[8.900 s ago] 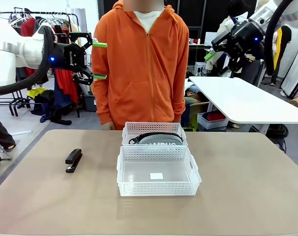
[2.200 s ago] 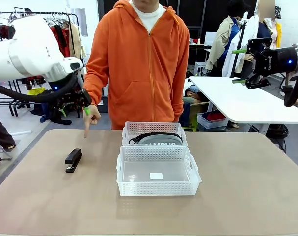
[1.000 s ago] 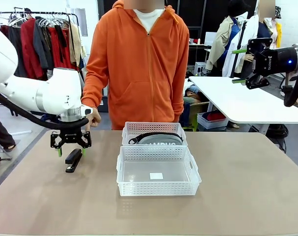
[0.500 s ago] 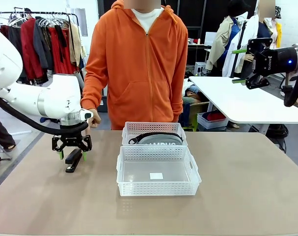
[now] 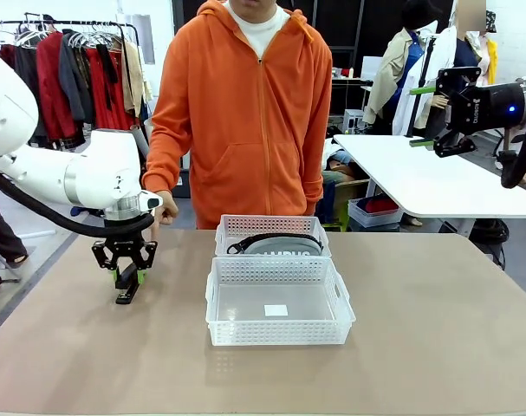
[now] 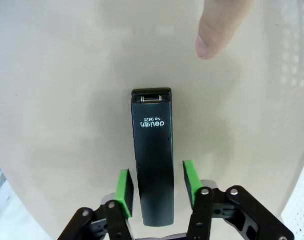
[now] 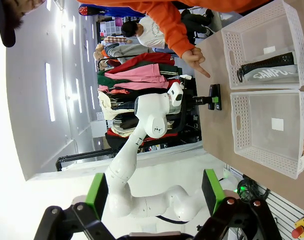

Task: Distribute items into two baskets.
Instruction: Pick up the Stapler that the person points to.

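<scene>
Stapler point(image 6: 153, 155): long axis 12-to-6, between the pads point(image 6: 124, 190).
Left pincer point(image 6: 156, 170): astride its 6 o'clock end, part-open, slim gaps, no grip.
Right pincer point(image 5: 423, 117): wide open, well apart.

A robot laboratory in an open hall is shown: a white robot arm point(image 5: 72, 173) is mounted at a plain brown tabletop point(image 5: 418, 347), and a person in an orange hoodie point(image 5: 245, 130) is stood at its far side. Behind them, a clothes rack point(image 5: 81, 61) hung with jackets and shirts and a second white table point(image 5: 436, 178) with a storage crate point(image 5: 375, 211) beneath it are set on a bare grey floor point(image 5: 46, 227). In the right wrist view, long strip lights point(image 7: 49, 92) are seen on a high white ceiling, as in a large workroom.
</scene>
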You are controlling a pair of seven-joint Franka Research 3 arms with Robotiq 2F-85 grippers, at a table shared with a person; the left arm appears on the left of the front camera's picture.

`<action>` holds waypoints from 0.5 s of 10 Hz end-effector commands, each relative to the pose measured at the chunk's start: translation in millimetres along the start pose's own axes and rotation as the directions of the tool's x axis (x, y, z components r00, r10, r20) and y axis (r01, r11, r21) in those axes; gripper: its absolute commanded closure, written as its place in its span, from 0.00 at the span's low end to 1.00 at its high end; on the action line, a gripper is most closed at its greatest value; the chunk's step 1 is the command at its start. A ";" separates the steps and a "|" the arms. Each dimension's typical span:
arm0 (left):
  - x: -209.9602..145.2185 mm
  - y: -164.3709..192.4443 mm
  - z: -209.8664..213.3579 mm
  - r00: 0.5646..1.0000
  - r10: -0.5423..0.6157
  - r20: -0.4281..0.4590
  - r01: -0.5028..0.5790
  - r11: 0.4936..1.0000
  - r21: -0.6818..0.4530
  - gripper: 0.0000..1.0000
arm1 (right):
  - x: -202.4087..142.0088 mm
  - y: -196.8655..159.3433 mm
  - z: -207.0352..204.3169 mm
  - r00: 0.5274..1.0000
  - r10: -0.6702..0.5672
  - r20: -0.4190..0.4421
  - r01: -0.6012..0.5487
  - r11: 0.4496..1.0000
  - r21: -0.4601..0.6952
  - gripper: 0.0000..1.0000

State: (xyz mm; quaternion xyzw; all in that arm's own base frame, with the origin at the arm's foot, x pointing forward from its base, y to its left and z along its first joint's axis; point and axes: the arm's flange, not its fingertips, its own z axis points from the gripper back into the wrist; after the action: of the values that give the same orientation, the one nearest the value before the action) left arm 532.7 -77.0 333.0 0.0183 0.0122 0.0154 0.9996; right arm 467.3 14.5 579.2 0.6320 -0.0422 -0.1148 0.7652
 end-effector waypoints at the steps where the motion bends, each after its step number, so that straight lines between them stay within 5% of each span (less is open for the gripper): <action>1: -0.7 6.2 2.4 1.000 -0.019 0.022 0.019 1.000 0.003 1.00 | -2.4 2.5 -0.4 1.000 -0.010 0.011 0.009 1.000 0.007 0.00; 5: -5.2 6.7 20.0 0.999 -0.022 0.037 0.022 1.000 -0.006 1.00 | -2.4 2.5 -0.4 1.000 -0.010 0.011 0.009 1.000 0.007 0.00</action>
State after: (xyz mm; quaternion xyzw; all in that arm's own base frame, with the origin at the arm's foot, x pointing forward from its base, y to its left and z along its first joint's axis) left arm 532.8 -76.7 340.3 0.0187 0.0048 0.0127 0.9997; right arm 467.3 14.5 579.2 0.6320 -0.0422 -0.1148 0.7652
